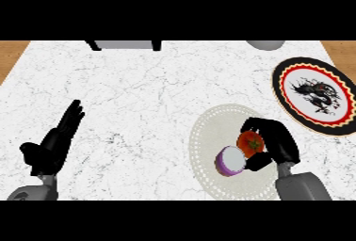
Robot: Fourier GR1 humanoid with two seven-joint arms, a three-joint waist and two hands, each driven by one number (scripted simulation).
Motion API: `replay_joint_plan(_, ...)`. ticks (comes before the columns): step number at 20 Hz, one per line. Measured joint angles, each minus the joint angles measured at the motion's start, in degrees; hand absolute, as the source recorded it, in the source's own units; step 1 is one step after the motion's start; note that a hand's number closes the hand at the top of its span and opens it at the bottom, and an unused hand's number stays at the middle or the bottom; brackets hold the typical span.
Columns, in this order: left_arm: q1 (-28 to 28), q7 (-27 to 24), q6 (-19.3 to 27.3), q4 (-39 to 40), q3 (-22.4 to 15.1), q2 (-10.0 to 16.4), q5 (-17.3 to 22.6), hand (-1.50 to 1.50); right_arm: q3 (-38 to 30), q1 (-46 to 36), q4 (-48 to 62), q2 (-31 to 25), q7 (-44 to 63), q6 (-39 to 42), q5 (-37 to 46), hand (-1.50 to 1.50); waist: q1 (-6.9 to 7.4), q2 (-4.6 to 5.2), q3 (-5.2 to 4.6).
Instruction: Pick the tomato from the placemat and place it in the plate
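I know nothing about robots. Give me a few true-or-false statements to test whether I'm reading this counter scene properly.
1. The black right hand curls round the round red tomato. True.
2. The tomato lies on the round dragon-patterned plate. False: it is in the hand, over the round cream woven placemat.
3. A purple-and-white halved onion sits beside the tomato. True.
4. The black left hand holds the onion. False: it rests open at the left, holding nothing.
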Motion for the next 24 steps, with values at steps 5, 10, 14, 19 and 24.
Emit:
replay_joint_plan(5,0.72,-0.83,0.00,0.12,0.40,-0.81,-0.60,0.00,-1.49,1.03,-0.35,-1.75,-4.34,-3.20,1.15,1.50,-0.09,0.09,0.12)
replay_joint_plan(10,1.49,-1.25,0.30,0.10,1.16,-0.74,-0.34,0.00,-14.57,6.09,4.73,-16.07,-12.12,-1.55,-5.05,1.50,-1.91,0.70,0.72)
replay_joint_plan(14,1.96,-1.23,0.64,0.23,1.57,-0.97,-0.10,0.00,-25.50,8.02,12.19,-27.09,-20.86,0.41,-11.16,1.50,-2.54,0.84,1.01)
replay_joint_plan(19,0.97,-1.13,0.37,0.07,0.90,-1.15,-0.54,0.00,-35.65,8.03,25.44,-38.37,-35.47,3.74,-17.57,1.50,-1.13,0.92,1.05)
replay_joint_plan(24,0.74,-0.13,-0.20,-0.83,0.30,-1.32,-0.70,0.00,-41.76,5.65,38.23,-45.46,-48.57,3.80,-20.53,1.50,0.02,0.84,0.98)
